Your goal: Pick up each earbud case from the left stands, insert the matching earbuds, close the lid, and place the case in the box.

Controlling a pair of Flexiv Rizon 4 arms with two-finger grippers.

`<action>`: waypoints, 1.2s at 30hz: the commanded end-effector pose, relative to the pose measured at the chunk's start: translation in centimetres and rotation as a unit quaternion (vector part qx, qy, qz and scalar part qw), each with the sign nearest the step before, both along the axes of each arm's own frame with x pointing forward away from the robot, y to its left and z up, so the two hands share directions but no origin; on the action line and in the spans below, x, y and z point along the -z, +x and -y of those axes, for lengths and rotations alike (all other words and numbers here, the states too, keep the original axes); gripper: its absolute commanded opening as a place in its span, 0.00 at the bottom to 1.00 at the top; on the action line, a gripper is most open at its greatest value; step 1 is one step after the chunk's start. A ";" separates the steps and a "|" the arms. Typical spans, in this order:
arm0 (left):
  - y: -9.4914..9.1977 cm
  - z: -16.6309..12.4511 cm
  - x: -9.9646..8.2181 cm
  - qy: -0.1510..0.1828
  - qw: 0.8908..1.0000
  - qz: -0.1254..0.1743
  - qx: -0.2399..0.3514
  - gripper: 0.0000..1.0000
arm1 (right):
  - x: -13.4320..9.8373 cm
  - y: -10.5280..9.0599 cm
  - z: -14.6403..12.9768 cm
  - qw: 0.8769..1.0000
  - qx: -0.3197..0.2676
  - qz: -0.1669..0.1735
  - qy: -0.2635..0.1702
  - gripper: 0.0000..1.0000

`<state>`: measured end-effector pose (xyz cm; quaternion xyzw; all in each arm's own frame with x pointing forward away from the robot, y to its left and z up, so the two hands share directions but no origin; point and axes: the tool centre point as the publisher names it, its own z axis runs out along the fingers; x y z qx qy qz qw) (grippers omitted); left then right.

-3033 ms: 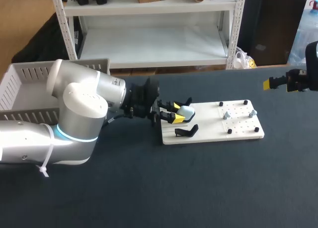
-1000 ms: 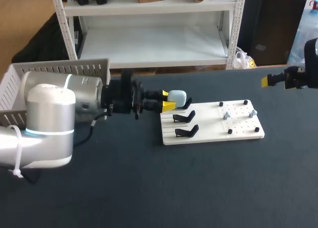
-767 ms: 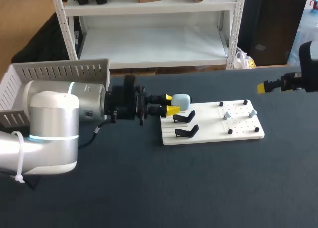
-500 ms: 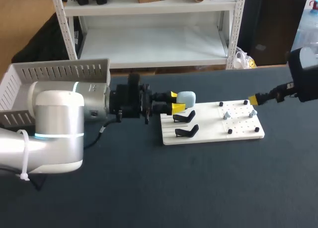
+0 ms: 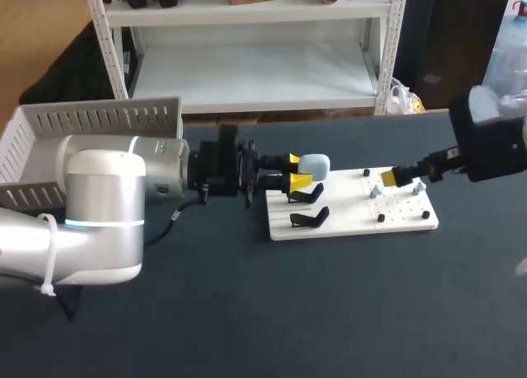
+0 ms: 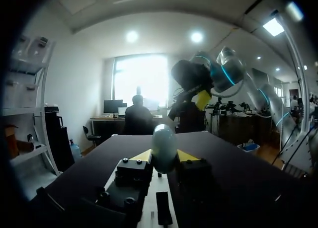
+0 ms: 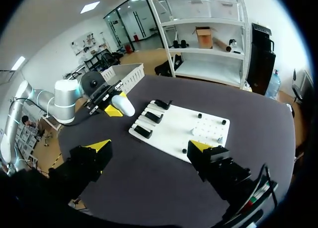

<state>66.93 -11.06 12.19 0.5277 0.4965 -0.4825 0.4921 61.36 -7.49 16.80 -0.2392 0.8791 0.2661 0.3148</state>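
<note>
One pale-blue case was gripped between the two yellow tips of the left pincer, held up off the bench over the stand end of the one white board. Its lid seam could not be made out. Three black stands stood in a row on the board. From the head view only two showed plainly, the third largely hidden behind case and pincer. Two small pale bits lay among black pegs at the board's other end, too small to identify. The right pincer hung above that end, fingers wide apart, gripping nothing. One slatted box was partly hidden by the left arm.
</note>
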 end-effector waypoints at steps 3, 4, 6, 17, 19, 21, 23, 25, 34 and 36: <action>0.4 0.0 0.4 -0.007 1.000 0.005 0.008 0.00 | 0.4 0.5 -2.0 1.000 -0.013 -0.021 -0.009 1.00; 0.5 0.0 0.5 -0.008 1.000 0.006 0.010 0.00 | 0.6 0.5 -2.2 1.000 -0.015 -0.025 -0.011 1.00; 0.5 0.0 0.5 -0.008 1.000 0.008 0.011 0.00 | 0.8 0.5 -2.6 0.999 -0.018 -0.030 -0.011 1.00; 0.5 -0.1 0.6 -0.005 1.000 0.014 0.011 0.00 | 1.9 0.8 -4.8 0.998 -0.031 -0.057 -0.011 1.00; 0.5 -0.1 0.6 -0.005 1.000 0.014 0.011 0.00 | 2.1 0.9 -5.4 0.998 -0.035 -0.060 -0.013 1.00; 0.5 -0.1 0.6 -0.005 1.000 0.014 0.011 0.00 | 2.3 1.0 -6.0 0.997 -0.038 -0.061 -0.014 1.00; 0.5 -0.1 0.6 -0.005 1.000 0.014 0.011 0.00 | 2.3 1.1 -6.5 0.997 -0.042 -0.061 -0.016 1.00; 0.5 -0.1 0.6 -0.005 1.000 0.014 0.011 0.00 | 2.4 1.3 -7.0 0.997 -0.045 -0.061 -0.017 1.00; 0.5 -0.1 0.6 -0.005 1.000 0.014 0.011 0.00 | 2.9 2.4 -8.1 0.997 -0.045 -0.062 -0.017 1.00; 0.5 -0.1 0.6 -0.005 1.000 0.014 0.011 0.00 | 2.9 2.6 -8.3 0.997 -0.043 -0.063 -0.015 1.00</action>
